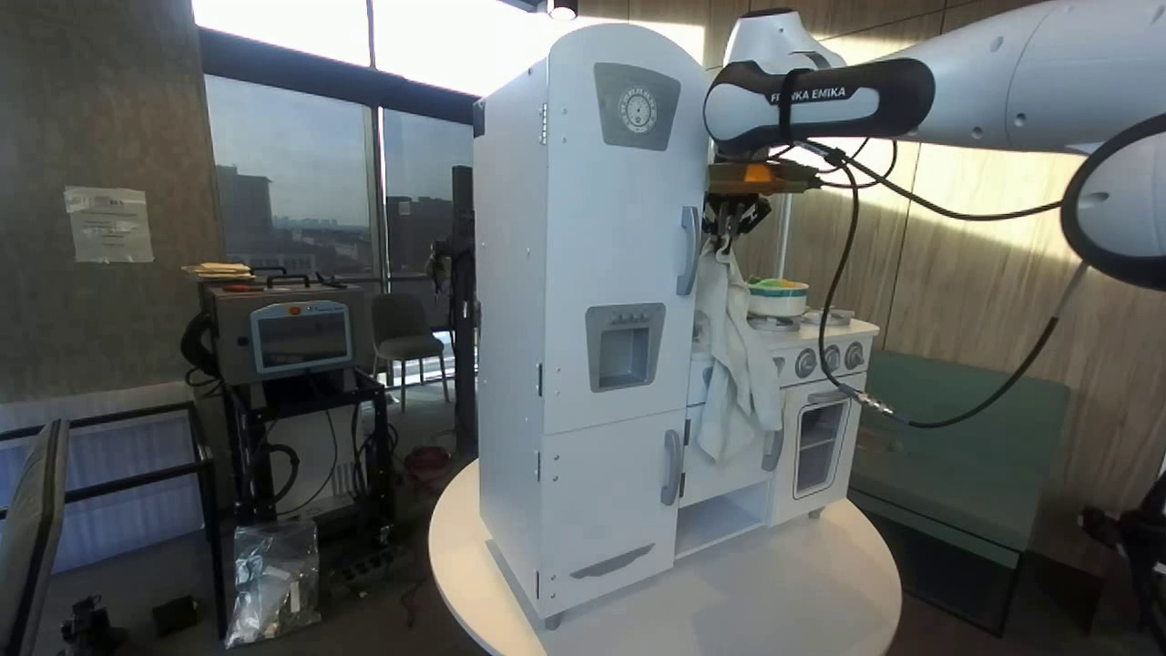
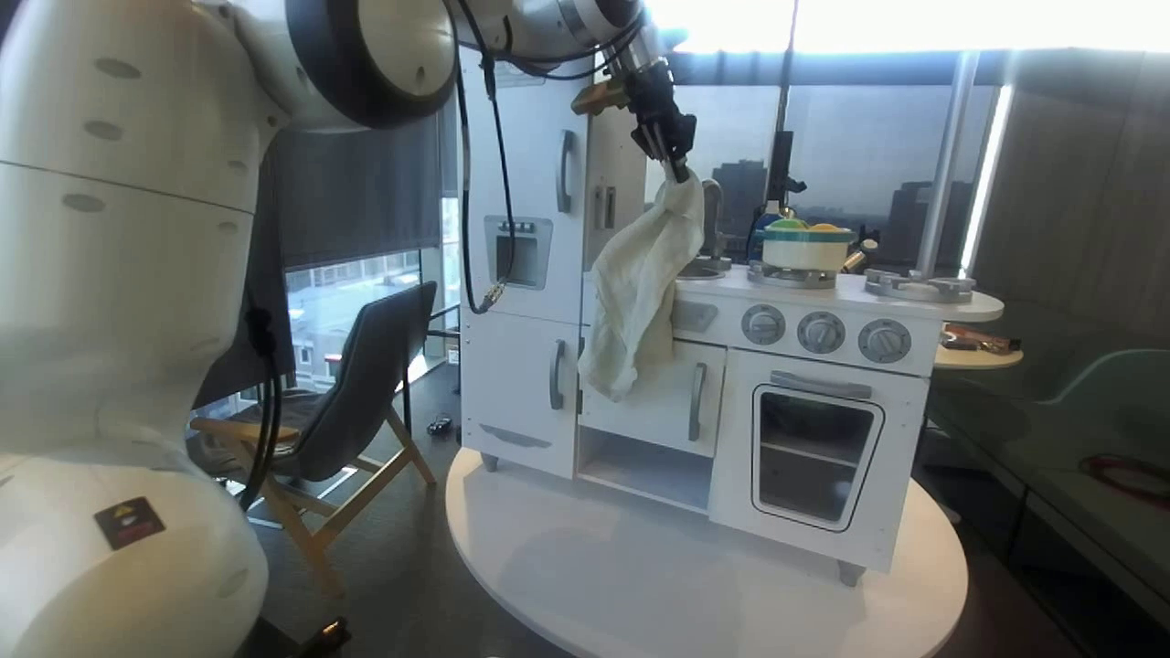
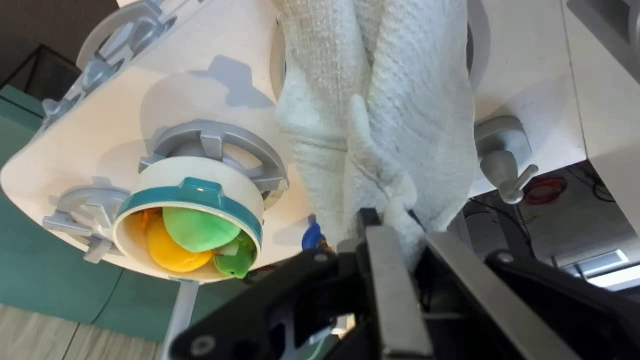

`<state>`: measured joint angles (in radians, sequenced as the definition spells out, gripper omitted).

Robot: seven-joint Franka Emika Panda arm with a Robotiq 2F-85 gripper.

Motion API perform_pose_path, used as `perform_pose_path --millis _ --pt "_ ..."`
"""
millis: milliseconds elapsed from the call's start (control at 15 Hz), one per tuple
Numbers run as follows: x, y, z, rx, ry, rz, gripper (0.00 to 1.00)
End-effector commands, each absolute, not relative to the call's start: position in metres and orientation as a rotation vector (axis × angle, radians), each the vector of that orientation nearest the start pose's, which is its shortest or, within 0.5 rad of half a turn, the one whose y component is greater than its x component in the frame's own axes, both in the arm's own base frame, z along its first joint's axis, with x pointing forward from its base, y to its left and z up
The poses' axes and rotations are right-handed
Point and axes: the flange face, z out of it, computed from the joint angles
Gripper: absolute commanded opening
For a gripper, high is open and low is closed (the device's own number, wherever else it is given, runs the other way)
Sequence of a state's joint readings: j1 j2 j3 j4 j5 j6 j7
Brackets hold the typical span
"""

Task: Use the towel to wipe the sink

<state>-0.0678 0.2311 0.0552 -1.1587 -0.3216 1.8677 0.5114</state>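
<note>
The white towel (image 1: pixel 740 374) hangs in long folds from my gripper (image 1: pixel 725 235), which is shut on its bunched upper end. In an exterior view the towel (image 2: pixel 640 279) drapes down past the counter's front edge, over the cupboard door, with my gripper (image 2: pixel 678 170) above the counter. Its cloth (image 3: pixel 385 75) fills the upper middle of the wrist view, pinched between the fingertips of my gripper (image 3: pixel 395 222). Behind it the sink (image 3: pixel 479 47) is mostly covered, with only parts of its rim showing. A grey faucet (image 3: pixel 502 155) stands beside the sink.
A white pot (image 2: pixel 804 251) with a teal rim holds toy food and sits on a burner beside the sink. Another burner (image 2: pixel 919 287) is farther along the counter. The tall white cabinet (image 1: pixel 592 255) rises on the sink's opposite side. A blue object (image 3: pixel 313 236) stands behind the counter.
</note>
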Motion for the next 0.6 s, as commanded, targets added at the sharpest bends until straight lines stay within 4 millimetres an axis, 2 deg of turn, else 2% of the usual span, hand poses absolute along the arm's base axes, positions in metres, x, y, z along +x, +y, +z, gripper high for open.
perform_pose_path --millis 0,200,333,533 --pt "0.665 -0.042 0.712 -3.087 0.705 -0.802 0.14" --pt "0.662 -0.034 0.704 -3.099 0.679 -0.724 0.14" --pt "0.651 -0.034 0.705 -3.098 0.672 -0.634 0.14" --pt "0.632 -0.024 0.707 -3.133 0.395 -0.498 0.14"
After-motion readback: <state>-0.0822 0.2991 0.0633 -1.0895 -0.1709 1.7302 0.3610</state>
